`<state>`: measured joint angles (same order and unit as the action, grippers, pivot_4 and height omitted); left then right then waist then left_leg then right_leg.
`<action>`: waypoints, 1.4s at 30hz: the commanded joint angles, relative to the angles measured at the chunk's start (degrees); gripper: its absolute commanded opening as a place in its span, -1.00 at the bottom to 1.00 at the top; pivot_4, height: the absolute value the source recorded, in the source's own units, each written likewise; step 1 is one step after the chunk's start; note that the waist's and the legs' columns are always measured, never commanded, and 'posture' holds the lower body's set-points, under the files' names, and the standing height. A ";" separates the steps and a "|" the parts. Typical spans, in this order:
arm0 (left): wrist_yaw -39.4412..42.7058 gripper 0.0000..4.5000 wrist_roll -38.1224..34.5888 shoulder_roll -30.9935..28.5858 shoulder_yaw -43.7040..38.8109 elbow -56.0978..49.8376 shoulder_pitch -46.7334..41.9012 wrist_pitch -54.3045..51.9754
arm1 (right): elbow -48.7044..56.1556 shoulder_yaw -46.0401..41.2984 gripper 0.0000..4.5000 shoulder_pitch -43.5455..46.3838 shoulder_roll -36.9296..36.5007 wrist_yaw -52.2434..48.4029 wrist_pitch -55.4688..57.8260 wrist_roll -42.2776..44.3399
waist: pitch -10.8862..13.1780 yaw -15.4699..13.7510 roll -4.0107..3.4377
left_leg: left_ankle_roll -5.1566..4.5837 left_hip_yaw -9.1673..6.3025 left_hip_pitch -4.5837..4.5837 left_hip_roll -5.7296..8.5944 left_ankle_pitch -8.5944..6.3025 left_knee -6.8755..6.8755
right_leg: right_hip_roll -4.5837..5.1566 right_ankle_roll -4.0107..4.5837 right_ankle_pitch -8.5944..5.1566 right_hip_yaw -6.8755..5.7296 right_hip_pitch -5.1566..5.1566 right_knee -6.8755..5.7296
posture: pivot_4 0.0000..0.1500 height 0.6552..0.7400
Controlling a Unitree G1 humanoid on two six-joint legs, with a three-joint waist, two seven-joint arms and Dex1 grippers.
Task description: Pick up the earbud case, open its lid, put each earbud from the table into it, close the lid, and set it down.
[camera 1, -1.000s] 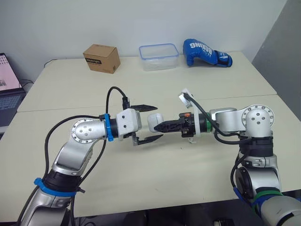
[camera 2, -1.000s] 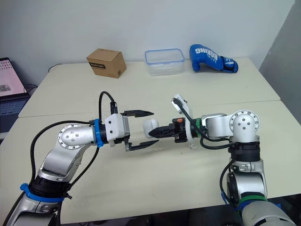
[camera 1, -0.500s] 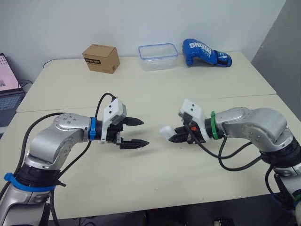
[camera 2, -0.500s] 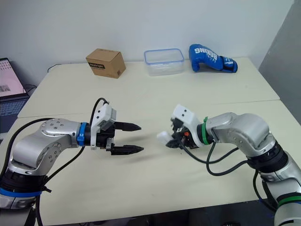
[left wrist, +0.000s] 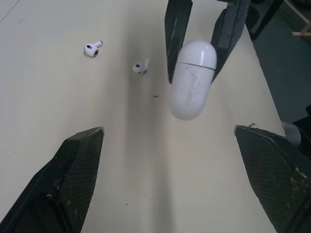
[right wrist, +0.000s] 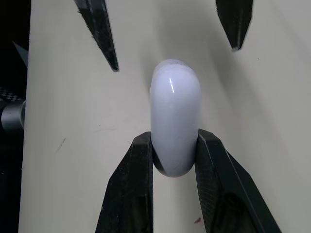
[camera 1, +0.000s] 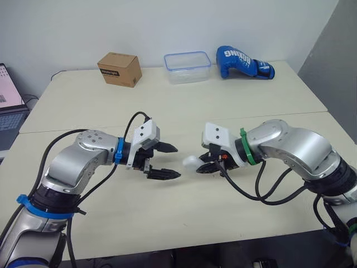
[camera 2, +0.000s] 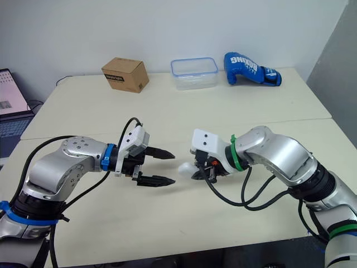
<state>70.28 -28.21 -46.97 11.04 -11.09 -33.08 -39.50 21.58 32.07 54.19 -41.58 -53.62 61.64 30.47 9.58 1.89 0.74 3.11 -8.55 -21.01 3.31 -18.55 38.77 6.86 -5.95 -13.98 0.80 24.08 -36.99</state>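
Earbud case (camera 1: 191, 163): lid shut, held clear above the table (camera 1: 234, 117), its free end offered to the opposite arm, likely for opening.
Right gripper (right wrist: 175, 145): pinched on the case's one end, leaving most of the case exposed.
Left gripper (camera 1: 177, 162): spread wide, empty, facing the case, just beside it.
Earbuds: first earbud (left wrist: 92, 48) and second earbud (left wrist: 140, 67) lie loose on the table near the case.

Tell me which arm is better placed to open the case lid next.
Left, probably. The right gripper is shut on the earbud case, holding it above the table, so it is occupied. The left gripper is open, empty and pointed at the case, close by.
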 commanded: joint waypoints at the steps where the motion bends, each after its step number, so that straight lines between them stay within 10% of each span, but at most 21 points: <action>1: 1.10 0.82 0.41 0.44 0.18 -0.18 -1.34 0.84 | -0.02 0.42 -0.66 2.76 1.17 -1.56 0.01 -1.55 | 0.00 0.01 0.00 | 0.00 0.00 0.00 0.00 0.00 0.00 | 0.00 0.00 0.00 0.01 0.01 0.00 | 1.00 0.78; 7: 0.96 0.05 1.54 1.66 0.78 0.64 -2.34 0.81 | -2.45 3.02 -0.66 5.65 3.68 -2.55 1.37 -4.41 | 0.00 0.05 0.00 | 0.00 -0.02 -0.01 0.01 0.00 0.01 | 0.01 0.00 0.00 -0.01 0.01 0.00 | 1.00 0.78; 19: 2.68 0.05 1.98 1.34 1.76 -0.10 -2.23 -0.45 | -6.34 4.99 -0.66 8.01 6.45 -3.56 1.94 -8.71 | 0.00 0.11 0.00 | 0.01 -0.03 -0.02 0.03 0.01 0.02 | 0.03 0.01 0.00 0.00 0.02 -0.02 | 1.00 0.78; 26: 2.77 -0.66 2.69 1.52 2.03 0.39 -2.21 0.11 | -7.00 4.89 -0.66 8.54 6.86 -4.48 2.11 -9.68 | 0.00 0.13 0.00 | 0.01 -0.03 -0.02 0.03 0.01 0.02 | 0.02 0.00 0.00 0.00 0.04 -0.03 | 1.00 0.78; 42: 2.77 -0.67 4.51 2.55 2.85 0.86 -2.97 -0.14 | -7.39 4.59 -0.66 10.44 8.59 -5.43 2.73 -10.40 | 0.00 0.15 0.00 | 0.01 -0.03 -0.02 0.02 0.01 0.03 | 0.02 0.01 0.00 -0.01 0.04 -0.04 | 1.00 0.78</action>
<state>73.11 -23.71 -44.80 13.25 -9.17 -35.38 -39.48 13.08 37.97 61.95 -33.74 -59.13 65.56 20.79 9.58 2.03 0.74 3.12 -8.58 -21.03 3.34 -18.55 38.80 6.89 -5.95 -13.98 0.79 24.12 -37.03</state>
